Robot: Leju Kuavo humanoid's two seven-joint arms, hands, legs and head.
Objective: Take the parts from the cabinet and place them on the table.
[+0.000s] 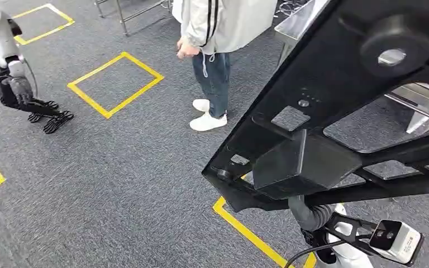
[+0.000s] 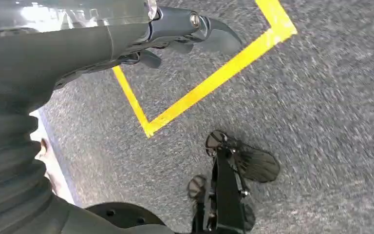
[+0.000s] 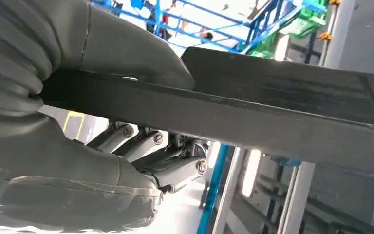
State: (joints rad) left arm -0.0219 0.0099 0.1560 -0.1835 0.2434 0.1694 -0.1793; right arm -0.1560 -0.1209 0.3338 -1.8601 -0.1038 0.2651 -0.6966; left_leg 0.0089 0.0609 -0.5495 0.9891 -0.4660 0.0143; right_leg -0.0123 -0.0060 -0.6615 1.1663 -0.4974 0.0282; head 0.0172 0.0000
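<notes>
A large black flat frame part (image 1: 335, 106) with cut-outs and a round knob fills the right of the head view, held up close to the camera. My right hand (image 1: 310, 215) grips its lower edge from beneath. In the right wrist view the thumb (image 3: 126, 53) lies on top of the part's edge (image 3: 272, 117) and the fingers (image 3: 160, 156) clamp it from below. My left hand (image 1: 19, 89) hangs over the carpet; its fingers (image 2: 146, 56) are loosely apart and hold nothing.
A person (image 1: 223, 33) in a light jacket and white shoes stands on the grey carpet ahead. A metal table (image 1: 296, 22) is at the upper right, partly behind the part. Yellow tape squares (image 1: 114, 84) mark the floor.
</notes>
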